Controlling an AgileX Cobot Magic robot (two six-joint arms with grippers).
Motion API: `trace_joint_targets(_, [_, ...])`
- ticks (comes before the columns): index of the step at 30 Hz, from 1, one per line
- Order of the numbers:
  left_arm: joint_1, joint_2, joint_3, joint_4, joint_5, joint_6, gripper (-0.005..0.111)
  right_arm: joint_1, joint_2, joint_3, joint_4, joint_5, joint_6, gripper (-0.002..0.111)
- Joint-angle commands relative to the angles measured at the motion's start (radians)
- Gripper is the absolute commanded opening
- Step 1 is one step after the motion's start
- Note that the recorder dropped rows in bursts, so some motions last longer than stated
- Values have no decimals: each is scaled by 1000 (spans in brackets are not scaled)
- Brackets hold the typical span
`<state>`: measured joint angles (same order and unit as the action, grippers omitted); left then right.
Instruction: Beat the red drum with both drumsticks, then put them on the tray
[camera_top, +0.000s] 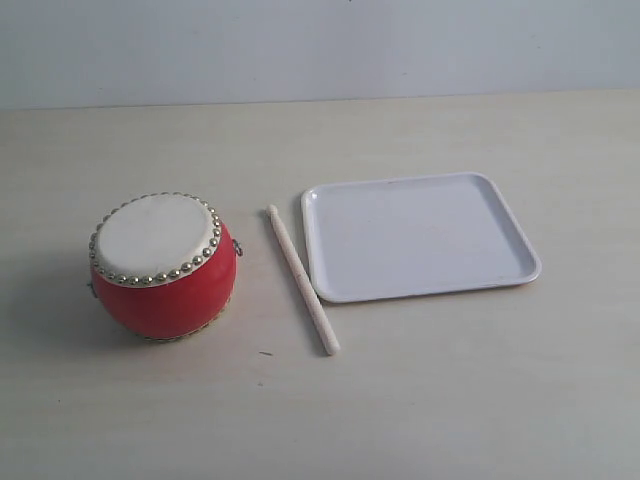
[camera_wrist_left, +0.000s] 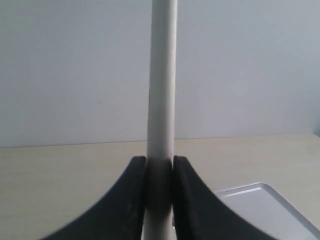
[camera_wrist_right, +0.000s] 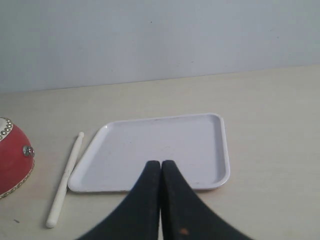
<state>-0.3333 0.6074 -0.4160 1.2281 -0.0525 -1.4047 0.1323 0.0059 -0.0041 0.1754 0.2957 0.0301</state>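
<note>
The red drum (camera_top: 165, 265) stands on the table at the left, its off-white skin ringed with studs; its edge also shows in the right wrist view (camera_wrist_right: 12, 157). One drumstick (camera_top: 302, 280) lies on the table between the drum and the white tray (camera_top: 420, 237), close along the tray's left rim; the same drumstick (camera_wrist_right: 65, 177) shows in the right wrist view. My left gripper (camera_wrist_left: 160, 167) is shut on the other drumstick (camera_wrist_left: 162, 75), which rises straight out from between its black fingers. My right gripper (camera_wrist_right: 161, 165) is shut with nothing in it, held short of the tray's (camera_wrist_right: 165, 147) near rim. Neither arm appears in the exterior view.
The pale wooden table (camera_top: 450, 390) runs back to a plain light wall (camera_top: 320, 45). A corner of the tray (camera_wrist_left: 270, 200) appears in the left wrist view beyond the fingers.
</note>
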Motion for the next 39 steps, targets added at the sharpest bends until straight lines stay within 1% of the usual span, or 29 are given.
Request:
trace_joint_targets(1, [1,-6,1,2,-4,1,1,-6,-6,4,0,-6,-1,0])
trace_joint_targets(18, [1,-6,1,2,-4,1,1,-6,-6,4,-2,-18,-3,0])
trace_joint_targets(20, [1,-6,1,2,-4,1,1,-6,-6,4,8,-70,-3,0])
trace_joint_targets(21, [1,-6,1,2,-4,1,1,-6,-6,4,9,-133,-3,0])
trace_joint_targets(25, [1,-6,1,2,-4,1,1,-6,-6,4,133,-334,94,0])
trace_joint_targets(28, [1,-6,1,2,-4,1,1,-6,-6,4,167,-461,105,0])
trace_joint_targets(32, [1,-6,1,2,-4,1,1,-6,-6,4,167,-525,136,0])
trace_joint_targets(35, [1,-6,1,2,-4,1,1,-5,-6,4,128,-540,138,0])
trace_joint_targets(37, [1,-6,1,2,-4,1,1,-5,-6,-5,15,-500,143,0])
trace_joint_targets(39, [1,-6,1,2,-4,1,1,-5,-6,-39,-68,-462,219,0])
